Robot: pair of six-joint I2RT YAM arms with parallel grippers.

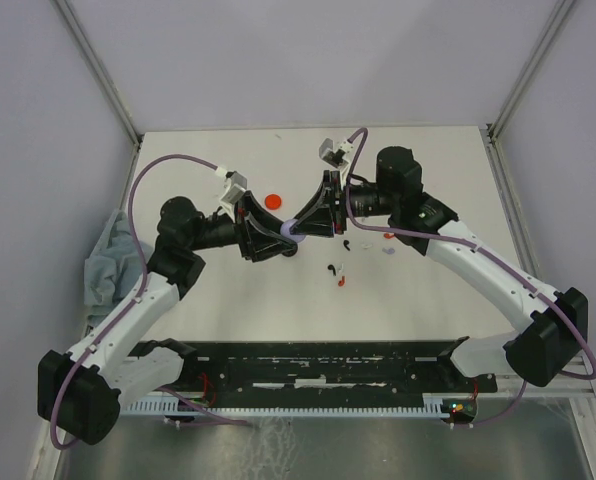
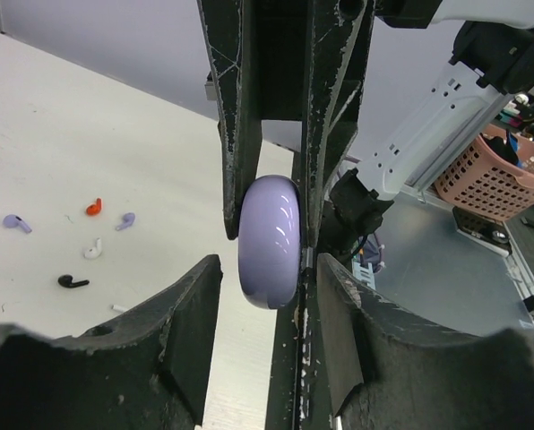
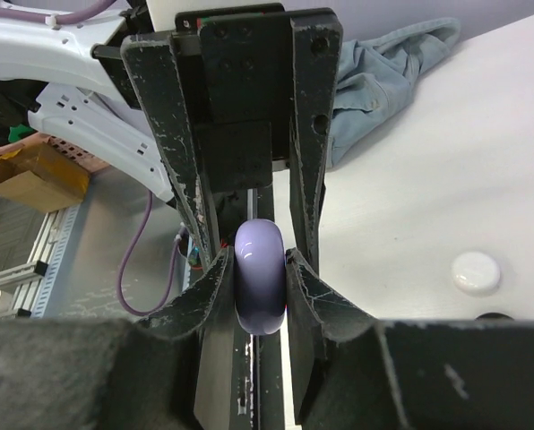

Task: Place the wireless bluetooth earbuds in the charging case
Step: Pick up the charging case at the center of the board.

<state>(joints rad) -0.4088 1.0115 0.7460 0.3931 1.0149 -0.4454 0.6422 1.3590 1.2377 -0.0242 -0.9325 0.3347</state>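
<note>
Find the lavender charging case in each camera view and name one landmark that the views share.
Top external: lavender charging case near centre, below-right of the red disc.
Left wrist: centre of frame.
Right wrist: low centre.
Shared landmark: right claw, pinching it in all three.

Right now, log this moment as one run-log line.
lavender rounded charging case: held by right end effector | left end effector: open | small coloured stemmed earbuds: on white table

The case (image 1: 291, 229) sits between the left end effector (image 1: 281, 236) and right end effector (image 1: 300, 226) over mid-worktop (image 1: 428, 300); earbuds (image 1: 332, 268) lie scattered to its right, a disc (image 1: 273, 200) behind, a cloth (image 1: 108, 262) at the left edge
</note>
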